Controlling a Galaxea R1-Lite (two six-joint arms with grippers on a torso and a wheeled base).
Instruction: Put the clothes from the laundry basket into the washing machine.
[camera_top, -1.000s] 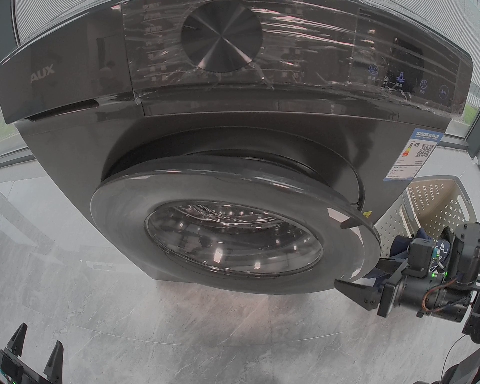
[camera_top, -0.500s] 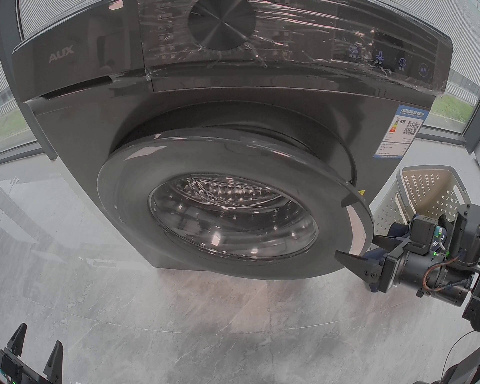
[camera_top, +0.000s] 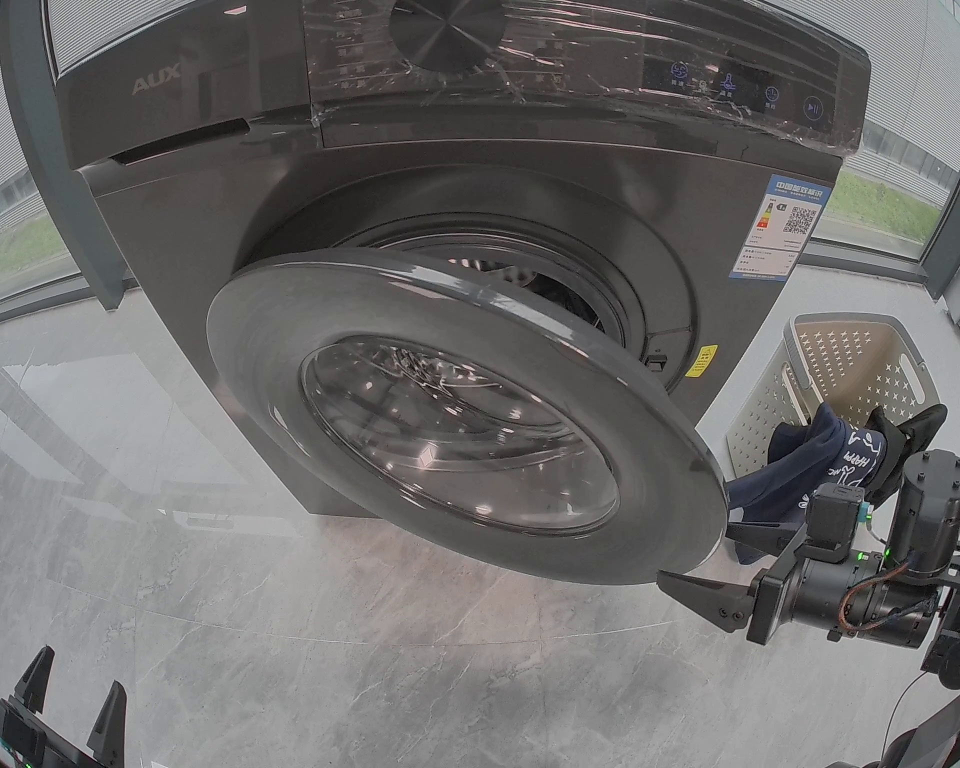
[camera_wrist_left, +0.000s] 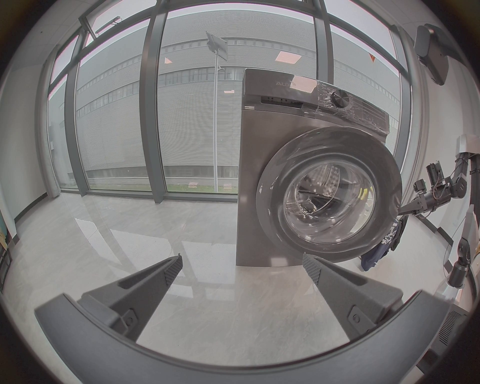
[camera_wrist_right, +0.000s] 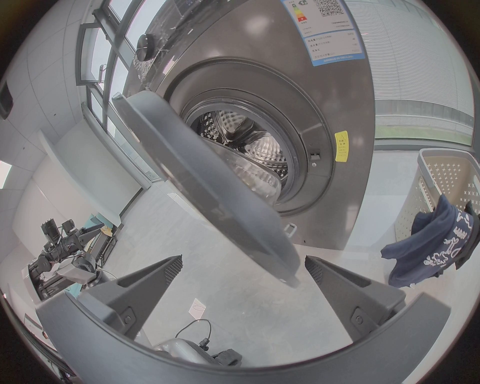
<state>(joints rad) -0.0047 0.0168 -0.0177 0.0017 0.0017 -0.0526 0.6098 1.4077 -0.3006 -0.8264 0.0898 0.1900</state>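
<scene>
The grey washing machine (camera_top: 200, 230) stands ahead with its round glass door (camera_top: 450, 420) swung partly open, so the drum (camera_wrist_right: 240, 135) shows behind it. My right gripper (camera_top: 700, 558) is open at the door's free edge, and the rim (camera_wrist_right: 285, 265) lies between its fingers. A white perforated laundry basket (camera_top: 860, 345) sits on the floor right of the machine. Dark navy clothes (camera_top: 800, 465) with white print hang over its near rim. My left gripper (camera_top: 70, 690) is open and empty, low at the near left, far from the machine.
Grey marble floor (camera_top: 350, 650) spreads wide in front of the machine. Tall windows (camera_wrist_left: 190, 125) run behind and beside it. The open door juts into the space ahead of the drum. A cable (camera_wrist_right: 195, 330) and equipment lie on the floor behind.
The door has swung further open with my right gripper at its edge, uncovering the drum opening. The head camera has shifted, showing more of the basket and clothes. The left gripper has moved along with the robot.
</scene>
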